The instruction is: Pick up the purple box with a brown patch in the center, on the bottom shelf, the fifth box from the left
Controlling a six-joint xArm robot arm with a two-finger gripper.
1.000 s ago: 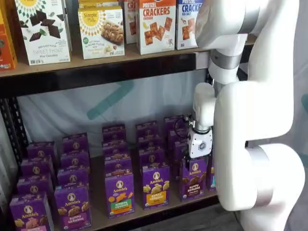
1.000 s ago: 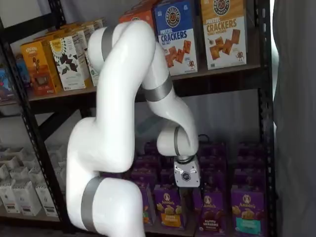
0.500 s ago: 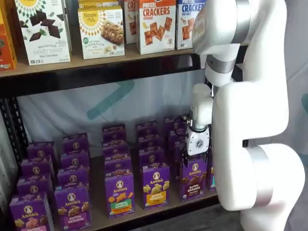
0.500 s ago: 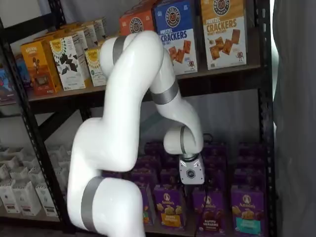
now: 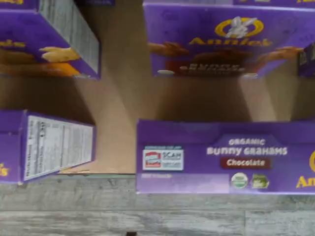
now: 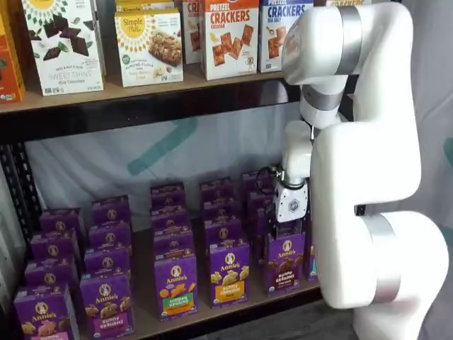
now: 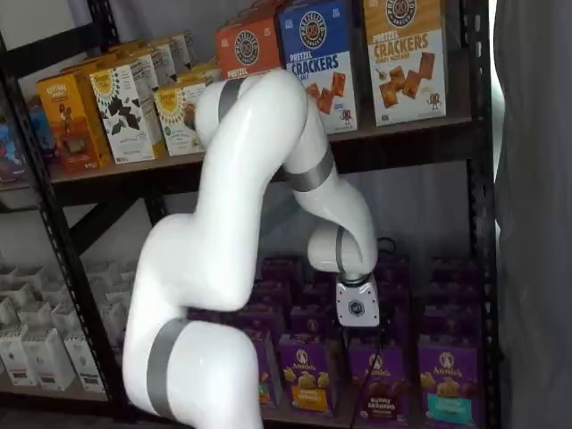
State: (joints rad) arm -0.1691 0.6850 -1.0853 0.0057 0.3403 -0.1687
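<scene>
Glossy purple box (image 6: 285,263) cardboard, matt brown wooden bottom shelf (image 5: 123,98), black metal frame (image 7: 40,206).

Glossy white arm (image 6: 368,163) with grey joint bands, white end effector (image 6: 291,225) with round dark emblem.

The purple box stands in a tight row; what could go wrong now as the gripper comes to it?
The gripper hangs just above the purple box. A finger may catch the yellow-band box beside it. The box behind could tip. The purple box is at the bottom shelf edge and may fall.
</scene>
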